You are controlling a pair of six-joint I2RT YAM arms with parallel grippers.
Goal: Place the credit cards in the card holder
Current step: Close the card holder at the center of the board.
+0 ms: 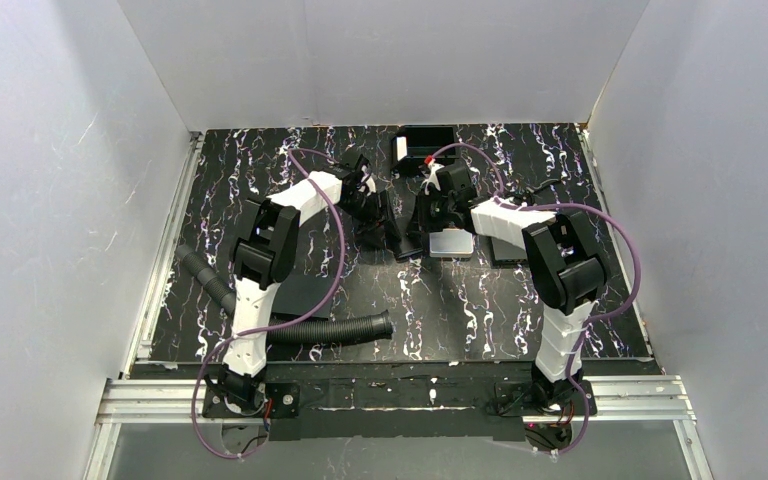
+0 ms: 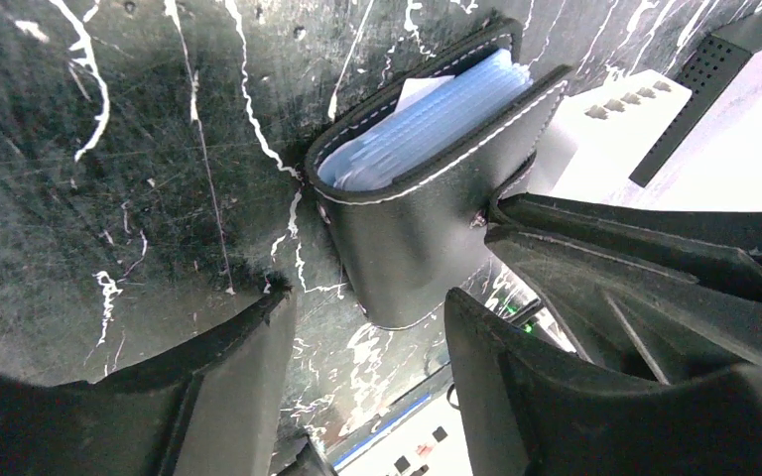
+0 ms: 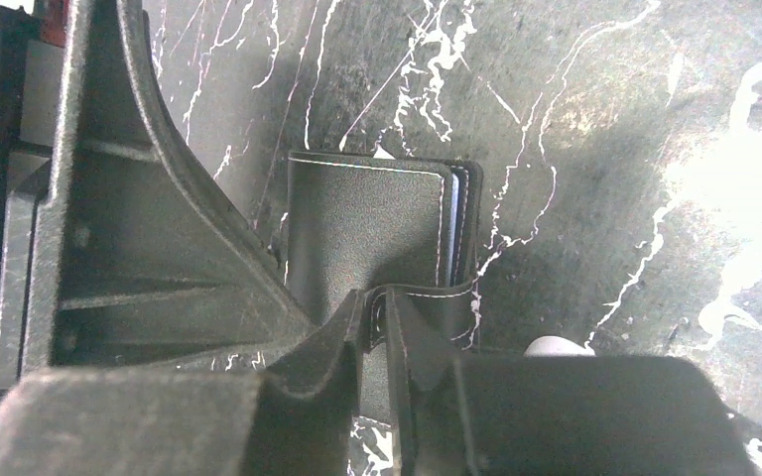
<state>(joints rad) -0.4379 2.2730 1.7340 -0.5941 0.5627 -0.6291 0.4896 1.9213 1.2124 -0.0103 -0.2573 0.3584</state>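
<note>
Black white-veined table [image 1: 460,310] is carrying the card holder [image 2: 417,238] near its middle, blue plastic sleeves [image 2: 427,119] sitting inside, while the right gripper [image 3: 379,297] is pinching its closing tab [image 3: 427,317] and the left gripper [image 2: 367,297] is straddling its end, fingers apart

Plastic sleeves [image 2: 427,124] sit inside the card holder [image 2: 412,243]; case [image 1: 450,243] just right of it.

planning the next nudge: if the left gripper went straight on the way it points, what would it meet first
Most likely the card holder, plastic sleeves tucked inside: its near end sits dead ahead of the left gripper, jaws open. Depth is hard to judge from the wrist view.
</note>
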